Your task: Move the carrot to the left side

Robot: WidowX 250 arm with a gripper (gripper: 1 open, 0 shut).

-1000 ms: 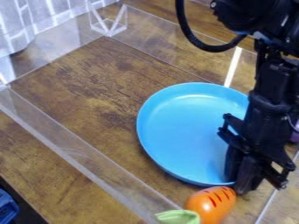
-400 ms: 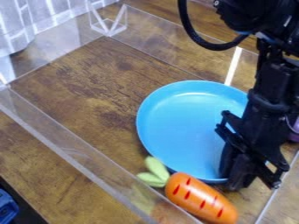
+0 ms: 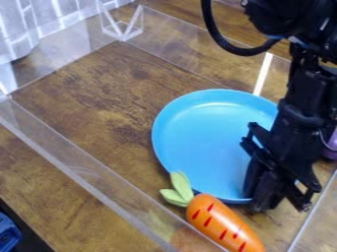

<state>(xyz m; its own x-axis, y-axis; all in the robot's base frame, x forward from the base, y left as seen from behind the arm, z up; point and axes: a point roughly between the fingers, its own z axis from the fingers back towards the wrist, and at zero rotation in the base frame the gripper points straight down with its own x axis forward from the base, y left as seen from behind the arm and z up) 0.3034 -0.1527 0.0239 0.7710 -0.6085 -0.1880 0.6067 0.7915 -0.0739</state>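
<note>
The carrot [image 3: 219, 225] lies on its side on the wooden table [image 3: 93, 98], just past the front rim of the blue plate [image 3: 198, 138]. Its light green leafy top [image 3: 175, 189] points left and up, and its tapered end points to the lower right. My black gripper [image 3: 273, 197] hangs straight down over the plate's right edge, fingers close together and shut, with nothing visibly between them. Its tips stand just right of and behind the carrot; whether they touch it I cannot tell.
A clear plastic wall [image 3: 79, 162] runs along the front left of the table, with another at the back. A clear bracket [image 3: 125, 22] stands at the top. A purple thing [image 3: 329, 146] peeks in at the right edge. Bare wood lies left of the plate.
The carrot went from end-on under the gripper to lying flat, leafy top swung left, and has slid slightly left. The gripper has shifted only slightly.
</note>
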